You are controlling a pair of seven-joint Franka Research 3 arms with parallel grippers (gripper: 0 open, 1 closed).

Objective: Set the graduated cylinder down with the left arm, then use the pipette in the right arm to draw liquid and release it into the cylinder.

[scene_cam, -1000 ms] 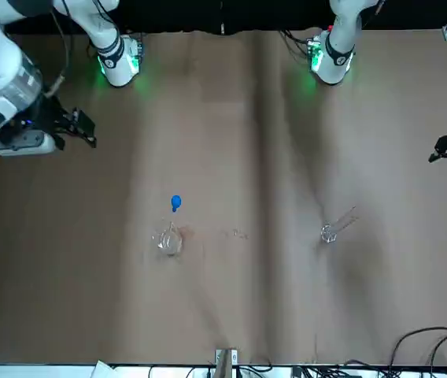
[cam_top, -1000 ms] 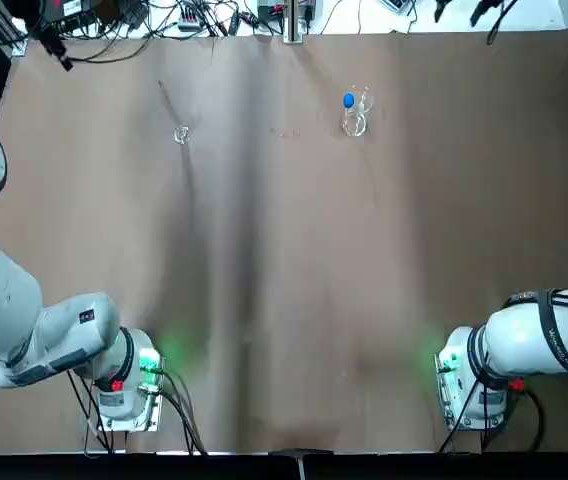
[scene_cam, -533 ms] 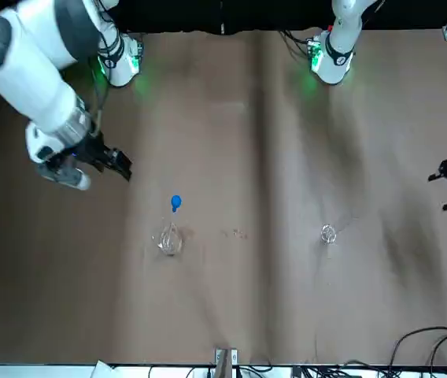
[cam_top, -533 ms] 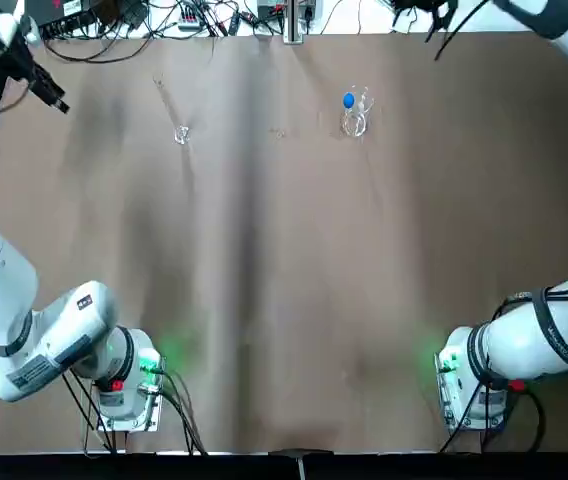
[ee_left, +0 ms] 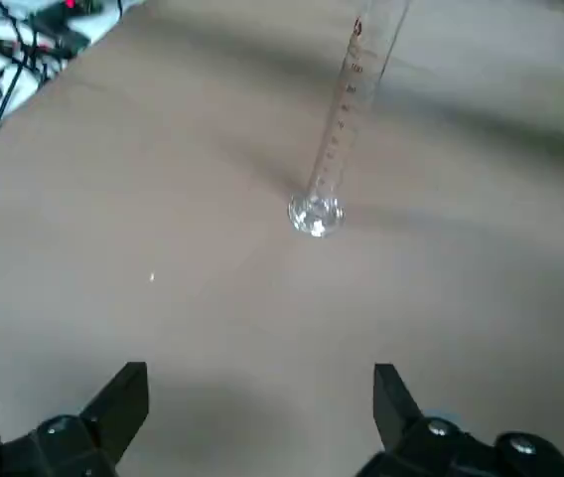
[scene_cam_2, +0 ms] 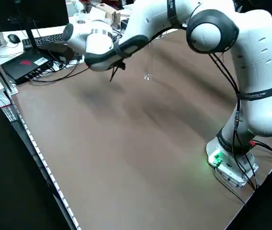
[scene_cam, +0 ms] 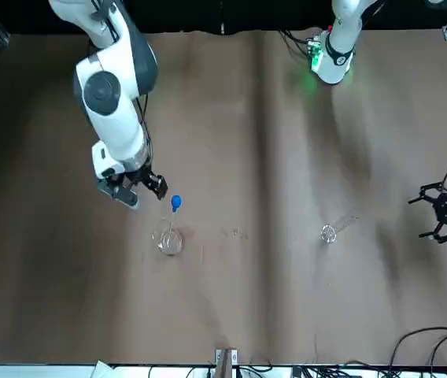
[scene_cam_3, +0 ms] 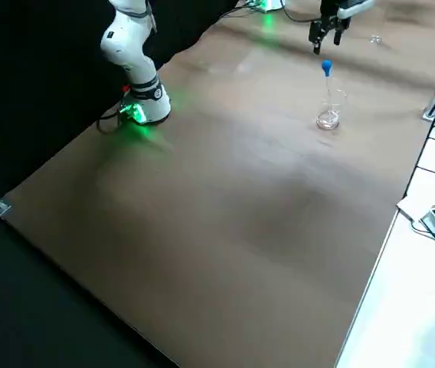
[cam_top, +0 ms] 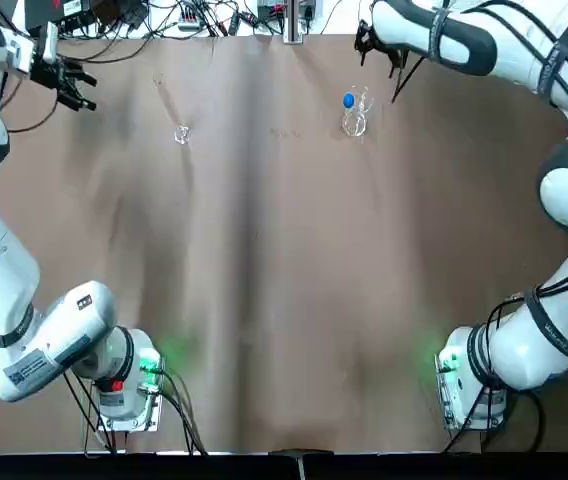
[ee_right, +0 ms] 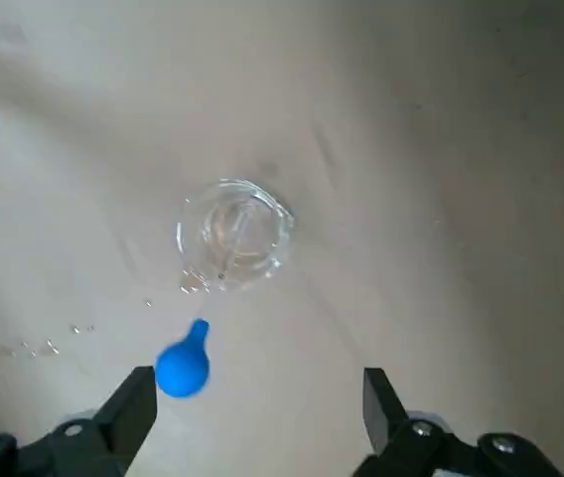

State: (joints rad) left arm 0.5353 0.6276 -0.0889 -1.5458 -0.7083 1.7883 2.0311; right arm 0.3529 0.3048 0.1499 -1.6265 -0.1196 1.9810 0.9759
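Right wrist view: right gripper (ee_right: 260, 373) is above the table near the pipette, fingers apart, nothing between the pads. Blue bulb (ee_right: 183, 368) sits off centre, closer to one finger. I'd call the step in hand the approach for the pipette grasp.

To do it well: centre on the bulb before closing, or one finger shoves it and drags the glass along. Come in slow, pads level with the bulb, light grip. A hard squeeze early dumps air or liquid at the wrong time. Squeeze, tip under the liquid, ease off to draw, then lift along the stem's own line until clear of the beaker rim. Beaker (scene_cam_3: 328, 119) looks light and could tip if the stem levers on it. Can't tell the liquid level from here.

Pipette: in the beaker, bulb up above the rim, stem running down into the glass. Long axis near vertical with some lean; exact lean direction I can't call.

Graduated cylinder (ee_left: 337, 134) stands on the table on its foot, well apart from the beaker, over on the left arm's side. Mouth up, long axis vertical. Left gripper (ee_left: 262, 373) is also open and empty, near the cylinder but not touching it. It's still coming in to grasp it. Slim tube on a small foot, so I'd keep that hand gentle on it. Release needs the tip right over the narrow mouth, pipette plumb.
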